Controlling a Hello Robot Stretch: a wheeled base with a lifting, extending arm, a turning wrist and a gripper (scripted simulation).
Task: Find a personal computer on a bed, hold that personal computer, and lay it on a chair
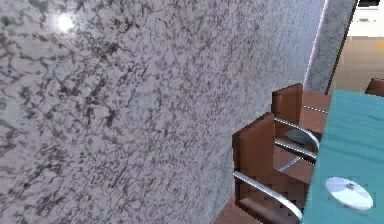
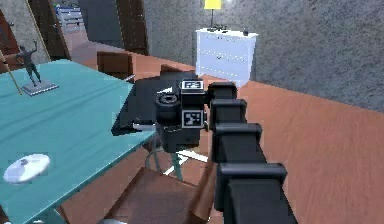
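Observation:
A dark flat slab (image 2: 138,108), shaped like a closed personal computer, shows at the teal table's (image 2: 70,110) near edge, above a brown chair (image 2: 165,195) with chrome armrests. My gripper (image 2: 158,112) is at the slab, at the end of the dark arm (image 2: 235,150) beside its two white marker squares. I cannot tell whether it holds the slab or whether the slab rests on something. The forward view shows two more brown chairs (image 1: 268,150) tucked against the teal table (image 1: 355,135).
A speckled grey wall (image 1: 130,110) stands close in the forward view. On the table are a white plate (image 2: 27,167) and a dark statue (image 2: 30,65). Farther out stand other chairs (image 2: 118,64), a white dresser (image 2: 228,52) with a yellow lamp (image 2: 213,5), and bare wooden floor (image 2: 320,150).

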